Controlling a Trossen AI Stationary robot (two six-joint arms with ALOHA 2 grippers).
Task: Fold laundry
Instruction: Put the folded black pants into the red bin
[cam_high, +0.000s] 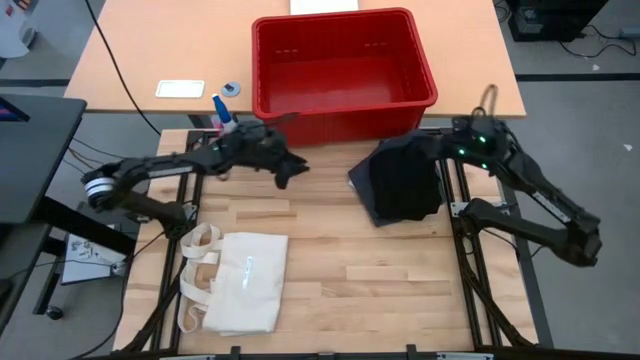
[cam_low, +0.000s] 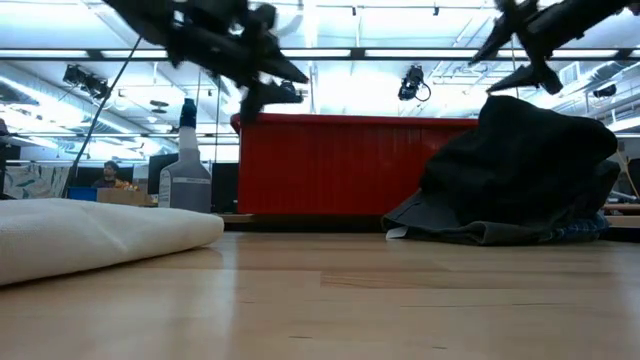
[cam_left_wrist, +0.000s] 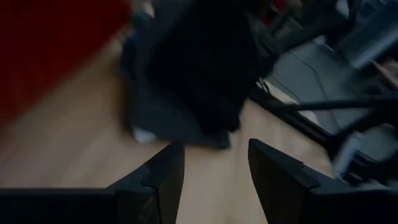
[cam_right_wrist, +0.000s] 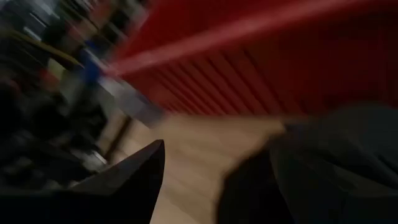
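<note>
Dark charcoal laundry (cam_high: 403, 180), red basket (cam_high: 343, 62), cream tote bag (cam_high: 240, 282), pale wood table (cam_high: 350, 280)

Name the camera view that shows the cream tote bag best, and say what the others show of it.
The high view: the whole cream tote bag lies flat on the table's front left, handles visible. The low view shows only its folded edge side-on at the left. Neither wrist view shows it.

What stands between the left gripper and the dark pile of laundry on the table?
Nothing visible does. The left gripper hangs open above bare wood, and only open tabletop lies between it and the dark laundry pile. The red basket is behind, the canvas tote nearer the front.
</note>
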